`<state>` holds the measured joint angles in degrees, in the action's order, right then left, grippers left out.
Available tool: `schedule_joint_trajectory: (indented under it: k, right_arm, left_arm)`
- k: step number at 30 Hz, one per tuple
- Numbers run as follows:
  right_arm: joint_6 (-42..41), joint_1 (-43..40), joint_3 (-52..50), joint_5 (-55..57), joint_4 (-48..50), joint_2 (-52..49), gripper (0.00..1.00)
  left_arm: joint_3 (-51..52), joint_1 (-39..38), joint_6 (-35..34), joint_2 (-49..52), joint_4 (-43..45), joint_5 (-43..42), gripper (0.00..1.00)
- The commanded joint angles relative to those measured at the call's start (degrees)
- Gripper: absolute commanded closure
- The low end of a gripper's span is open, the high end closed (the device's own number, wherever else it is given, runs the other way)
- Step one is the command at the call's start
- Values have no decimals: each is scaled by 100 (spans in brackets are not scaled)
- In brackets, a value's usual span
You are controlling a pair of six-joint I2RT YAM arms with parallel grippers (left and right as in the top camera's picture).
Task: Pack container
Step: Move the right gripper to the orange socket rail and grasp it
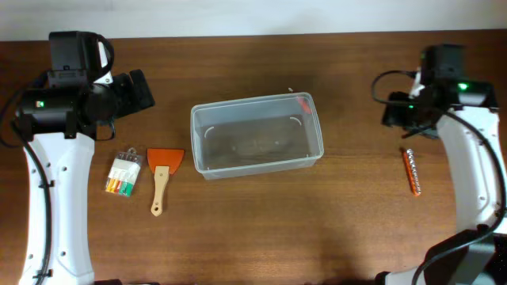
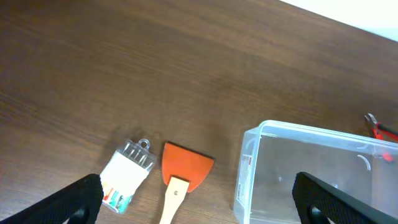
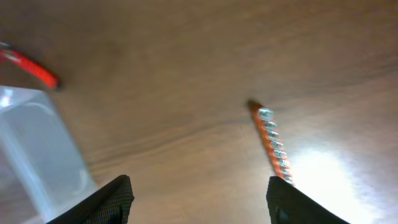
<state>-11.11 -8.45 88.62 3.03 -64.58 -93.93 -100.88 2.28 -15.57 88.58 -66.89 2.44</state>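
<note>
The clear plastic container (image 1: 257, 135) stands at the table's middle, apparently empty; it also shows in the left wrist view (image 2: 311, 171) and at the left edge of the right wrist view (image 3: 34, 146). An orange scraper with a wooden handle (image 1: 163, 176) (image 2: 181, 174) and a small clear case of coloured bits (image 1: 123, 173) (image 2: 127, 175) lie left of the container. An orange strip of bits (image 1: 412, 170) (image 3: 272, 143) lies to its right. My left gripper (image 2: 200, 202) is open and empty above the scraper. My right gripper (image 3: 199, 202) is open and empty, high over bare table.
A small red-handled tool (image 1: 303, 101) (image 2: 380, 129) (image 3: 30, 67) lies against the container's far right corner. The brown wooden table (image 1: 261, 237) ends at a white wall along the back.
</note>
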Motion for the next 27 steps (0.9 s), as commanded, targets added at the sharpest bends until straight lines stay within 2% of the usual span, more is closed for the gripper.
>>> schedule_joint_trajectory:
  k: [1,6,9,17,27]
  right_arm:
    - [638,-345,-72,315,-162,-11,30]
    - [1003,-737,-339,645,-192,-11,21]
    - [1270,-907,-710,651,-76,-31,21]
    - [1882,-1075,-1860,671,1102,-179,20]
    - [1993,-1075,-2070,820,1773,-1121,20]
  left_arm:
    - [-26,17,48,0,-11,59,1]
    - [-26,13,48,0,-11,57,1]
    - [-28,13,48,0,-13,59,1]
    - [-26,13,48,0,-11,59,1]
    - [-26,13,48,0,-28,39,1]
